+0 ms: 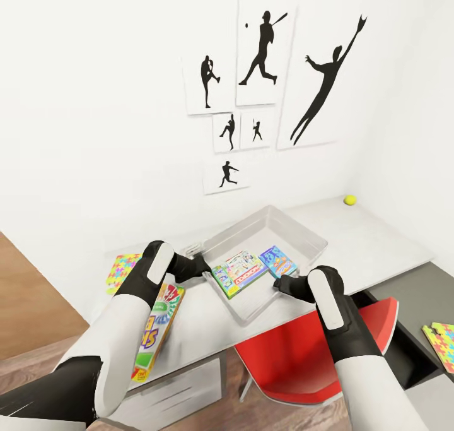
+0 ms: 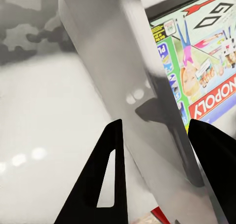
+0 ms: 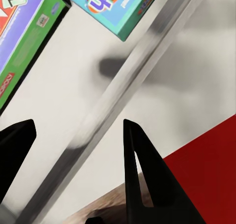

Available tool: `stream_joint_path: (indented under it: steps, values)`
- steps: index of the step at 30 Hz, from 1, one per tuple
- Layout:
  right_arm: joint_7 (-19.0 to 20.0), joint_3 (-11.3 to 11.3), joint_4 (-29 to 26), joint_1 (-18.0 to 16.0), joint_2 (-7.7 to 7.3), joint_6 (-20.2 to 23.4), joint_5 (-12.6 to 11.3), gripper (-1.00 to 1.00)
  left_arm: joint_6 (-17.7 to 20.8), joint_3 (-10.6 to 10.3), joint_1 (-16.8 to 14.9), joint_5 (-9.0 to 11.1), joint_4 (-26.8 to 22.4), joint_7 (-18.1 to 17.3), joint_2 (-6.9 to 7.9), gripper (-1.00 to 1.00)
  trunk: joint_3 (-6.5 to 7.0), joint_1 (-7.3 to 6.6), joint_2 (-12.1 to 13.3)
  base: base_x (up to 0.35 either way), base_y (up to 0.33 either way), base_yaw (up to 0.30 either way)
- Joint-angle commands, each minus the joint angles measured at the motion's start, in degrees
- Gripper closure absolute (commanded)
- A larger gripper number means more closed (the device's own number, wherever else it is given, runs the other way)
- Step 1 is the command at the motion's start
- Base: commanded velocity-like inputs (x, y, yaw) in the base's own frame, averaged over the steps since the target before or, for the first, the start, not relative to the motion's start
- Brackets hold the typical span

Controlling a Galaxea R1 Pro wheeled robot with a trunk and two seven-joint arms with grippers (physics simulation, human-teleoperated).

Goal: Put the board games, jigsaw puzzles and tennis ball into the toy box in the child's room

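Observation:
The pale grey toy box (image 1: 296, 226) stands on the table (image 1: 372, 242). Inside it lie a green-edged Monopoly board game (image 1: 238, 273) and a blue board game (image 1: 278, 260). A third, yellow-and-white board game (image 1: 161, 320) lies on the table left of the box, partly under my left arm. One jigsaw puzzle (image 1: 121, 271) sits at the table's left end and another (image 1: 444, 344) at the far right. The tennis ball (image 1: 350, 199) rests by the wall. My left gripper (image 1: 200, 264) (image 2: 157, 130) is open astride the box's left wall (image 2: 113, 52). My right gripper (image 1: 281, 286) (image 3: 78, 123) is open astride its near wall (image 3: 132, 71).
A red chair (image 1: 315, 355) is tucked under the table's front edge, just below my right arm. White wall with baseball silhouette posters (image 1: 265, 46) backs the table. Wood floor (image 1: 31, 305) shows at the left. A dark grey cabinet (image 1: 410, 292) joins the table at the right.

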Motion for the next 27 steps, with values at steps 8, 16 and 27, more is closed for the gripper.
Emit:
stream_joint_path:
  steps: [8, 16, 27]
  values:
    - [-0.43, -0.06, 0.02, -0.04, 0.07, 0.14, -3.31, 1.00, 0.06, 0.05, -0.04, 1.98, -0.03, 0.57, -0.12, 1.00, -0.37, 0.02, -0.10, 0.000, 0.000, 0.000]
    - [-0.44, -0.10, 0.05, -0.04, 0.07, 0.14, -3.31, 1.00, 0.06, 0.03, -0.03, 1.98, -0.03, 0.57, -0.12, 1.00, -1.10, 0.02, -0.10, 0.000, 0.000, 0.000]
    - [-0.44, -0.10, 0.05, -0.04, 0.07, 0.14, -3.31, 1.00, 0.06, -0.01, -0.04, 1.98, -0.03, 0.57, -0.12, 1.00, -2.13, 0.02, -0.10, 0.000, 0.000, 0.000]
